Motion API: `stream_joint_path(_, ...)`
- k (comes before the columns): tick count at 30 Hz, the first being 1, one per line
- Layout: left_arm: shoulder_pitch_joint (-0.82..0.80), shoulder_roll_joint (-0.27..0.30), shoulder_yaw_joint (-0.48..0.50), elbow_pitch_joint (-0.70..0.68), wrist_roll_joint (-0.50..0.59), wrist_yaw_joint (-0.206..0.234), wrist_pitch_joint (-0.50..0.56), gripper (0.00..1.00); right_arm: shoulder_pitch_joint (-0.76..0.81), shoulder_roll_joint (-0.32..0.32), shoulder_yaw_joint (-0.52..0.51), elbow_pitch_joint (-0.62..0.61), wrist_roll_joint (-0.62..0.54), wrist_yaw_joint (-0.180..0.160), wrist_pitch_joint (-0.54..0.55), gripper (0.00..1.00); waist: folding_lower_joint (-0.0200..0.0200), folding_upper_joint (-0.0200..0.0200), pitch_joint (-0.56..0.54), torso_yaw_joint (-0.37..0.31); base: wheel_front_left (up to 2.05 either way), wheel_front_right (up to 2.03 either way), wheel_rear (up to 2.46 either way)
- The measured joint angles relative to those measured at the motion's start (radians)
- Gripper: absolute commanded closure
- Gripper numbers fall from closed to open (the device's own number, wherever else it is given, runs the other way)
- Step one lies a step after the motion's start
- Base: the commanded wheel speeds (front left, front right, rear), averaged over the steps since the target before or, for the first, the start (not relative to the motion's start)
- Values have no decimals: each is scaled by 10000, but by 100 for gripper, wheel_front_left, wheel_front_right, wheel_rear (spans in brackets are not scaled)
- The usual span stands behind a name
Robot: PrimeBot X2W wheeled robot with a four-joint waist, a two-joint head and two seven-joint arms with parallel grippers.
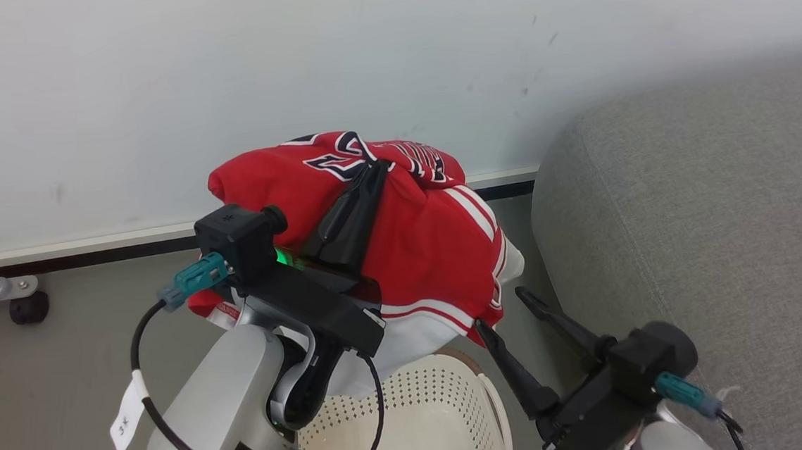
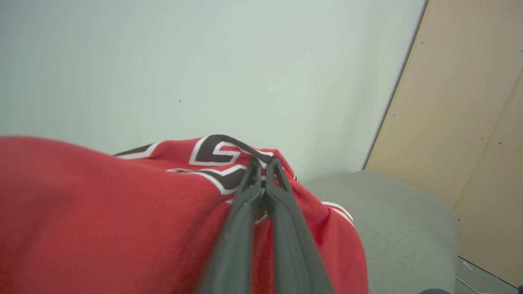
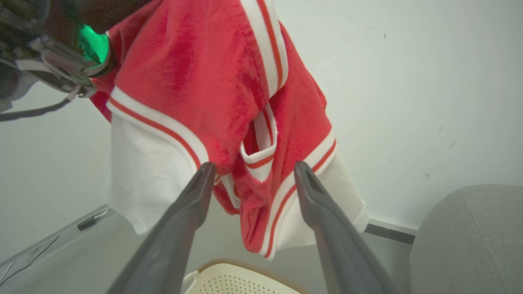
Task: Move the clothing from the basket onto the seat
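The clothing [image 1: 423,237], red with black lettering and striped white trim, hangs lifted above the basket [image 1: 429,421], draped over my left gripper [image 1: 377,164], which is shut on it near the lettering. In the left wrist view the left gripper [image 2: 264,163] pinches the red clothing [image 2: 122,204]. My right gripper [image 1: 498,308] stands open just below the garment's lower hem. Seen from the right wrist, the right gripper [image 3: 254,171] frames the hanging clothing [image 3: 212,90] without touching it, over the basket [image 3: 245,281]. The grey seat [image 1: 712,231] lies to the right.
A pale wall [image 1: 291,63] with a dark baseboard [image 1: 93,257] runs behind. A grey bracket with a black wheel [image 1: 26,308] sits at the far left on the floor. A beige panel [image 2: 470,102] stands beyond the seat [image 2: 392,220].
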Motion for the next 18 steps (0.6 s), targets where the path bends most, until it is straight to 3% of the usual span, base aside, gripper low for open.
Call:
stream_joint_path(9, -203, -341, -334, -115, -31, 0, 221, 100, -1155, -90, 255, 1649, -502, 10, 328, 0, 0, 0, 30, 257, 0, 0, 0)
stream_joint_path(18, -349, -449, -502, -23, -113, 0, 307, 100, -862, -301, 433, 2458, -420, 12, 426, 0, 0, 0, -70, 770, 0, 0, 0)
